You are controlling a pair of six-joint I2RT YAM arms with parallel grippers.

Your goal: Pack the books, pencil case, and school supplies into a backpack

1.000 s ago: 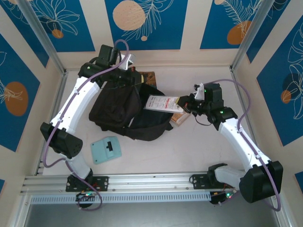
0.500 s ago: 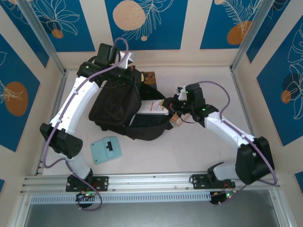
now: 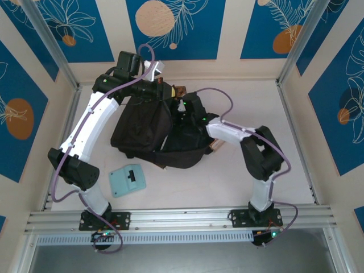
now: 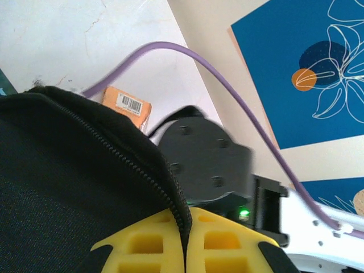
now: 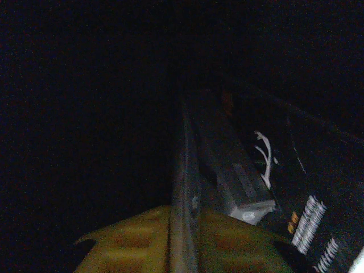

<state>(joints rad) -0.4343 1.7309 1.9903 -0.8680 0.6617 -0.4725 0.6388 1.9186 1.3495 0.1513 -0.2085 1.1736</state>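
Top external view: backpack (image 3: 142, 133) lies mid-way on the white table (image 3: 244, 170). My left gripper (image 4: 183, 242) pinches its zipper rim. My right gripper (image 5: 182, 239), outside a second ago, is now inside the opening, a thin flat item (image 5: 181, 170) between its fingers; grip cannot be told. Blue-patterned walls (image 3: 170, 23) surround.

White table top (image 3: 239, 170), matte, with faint marks. Cream walls carry blue panels (image 3: 170, 28) with white leaf line-drawings and orange discs (image 3: 154, 18). Aluminium rail (image 3: 182, 219) runs along the near edge. Metal posts (image 3: 48, 42) rise at both back corners.
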